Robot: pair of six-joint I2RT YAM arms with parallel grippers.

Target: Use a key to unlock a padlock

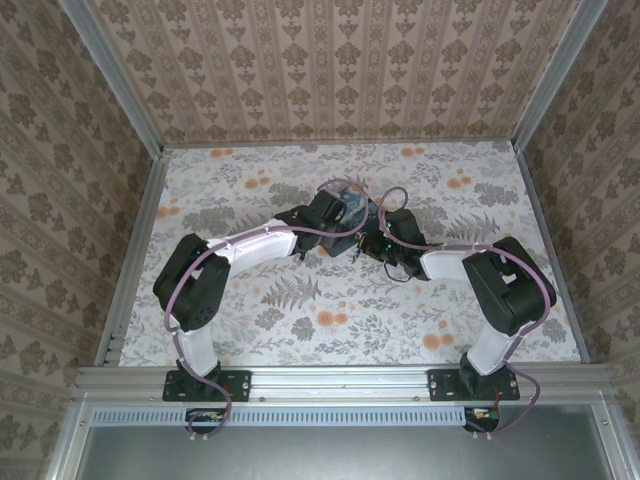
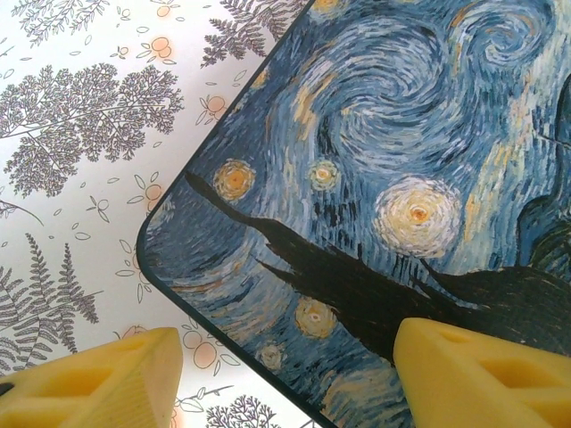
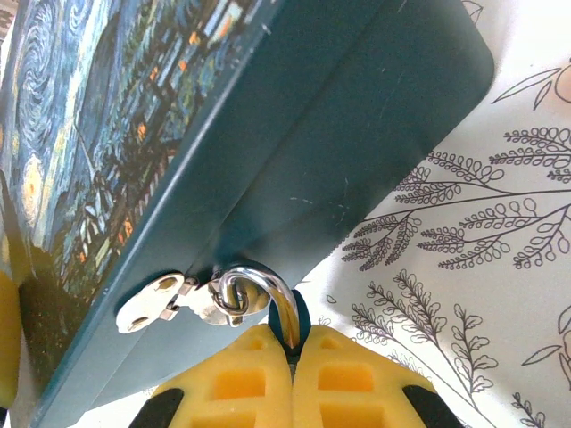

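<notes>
We had right end effector (image 3: 293, 349) pinched tight on padlock (image 3: 289, 323). Shackle (image 3: 264, 278) ran toward 12 o'clock from fingertips, through hasp (image 3: 174, 305) on box (image 3: 357, 134). Left end effector (image 2: 285, 349) partly open over lid, holding nothing. Right arm nearer.

Item: small blue padlock (image 3: 285, 308), curved silver shackle. I see the shackle hooked through the metal hasp ring (image 3: 234, 299) on the dark teal box (image 3: 357, 134) side; body mostly hidden.

White-black arms (image 1: 258, 244), purple cables (image 1: 166, 300), yellow fingers (image 3: 250, 379).
</notes>
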